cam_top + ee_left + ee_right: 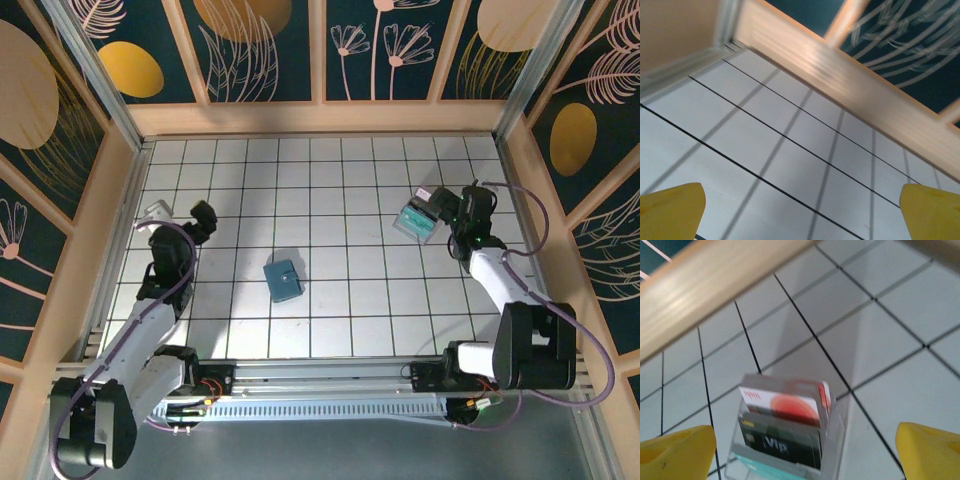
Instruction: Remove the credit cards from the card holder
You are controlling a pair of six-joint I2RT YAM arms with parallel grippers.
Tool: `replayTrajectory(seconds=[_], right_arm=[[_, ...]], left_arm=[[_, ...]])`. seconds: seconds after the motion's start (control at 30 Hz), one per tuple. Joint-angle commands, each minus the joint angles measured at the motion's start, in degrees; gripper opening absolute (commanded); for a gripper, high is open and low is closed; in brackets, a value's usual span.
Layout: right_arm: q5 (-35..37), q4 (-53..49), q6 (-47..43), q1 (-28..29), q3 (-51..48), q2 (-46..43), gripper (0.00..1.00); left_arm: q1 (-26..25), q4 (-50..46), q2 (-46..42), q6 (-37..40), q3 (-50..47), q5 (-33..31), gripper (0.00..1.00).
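The card holder (284, 280), a clear tray, stands on the right side of the table. Its credit cards are in plain view. My left gripper (203, 215) hangs open at the left side over bare tiles, and its yellow fingertips (671, 209) stand far apart with nothing between them. My right gripper (447, 210) is at the far right, open, right beside the clear tray (420, 220). In the right wrist view the tray (837, 440) sits between my spread fingertips (675, 452).
The clear tray holds upright cards: a white-and-red one (782, 405), a black one marked VIP (780, 442) and a teal one at the front. A small clear object (157, 211) lies near the left wall. Wooden walls (320, 118) ring the tiled table.
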Motion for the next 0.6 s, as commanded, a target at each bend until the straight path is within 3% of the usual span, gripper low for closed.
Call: replayTrajectory(seconds=[0.0, 0.17, 0.57], right_arm=[[-3.8, -1.9, 4.7, -0.3, 0.6, 2.4, 0.92], [-6.6, 1.1, 4.7, -0.3, 1.5, 7.4, 0.93], [-16.9, 10.5, 6.5, 0.3, 7.4, 20.7, 0.93]], left_arm=[[-4.3, -1.9, 2.1, -4.6, 1.8, 1.8, 0.99], [-8.9, -1.3, 6.3, -5.8, 2.8, 2.7, 0.99], [-9.0, -1.1, 7.5, -4.4, 3.9, 0.3, 0.99]])
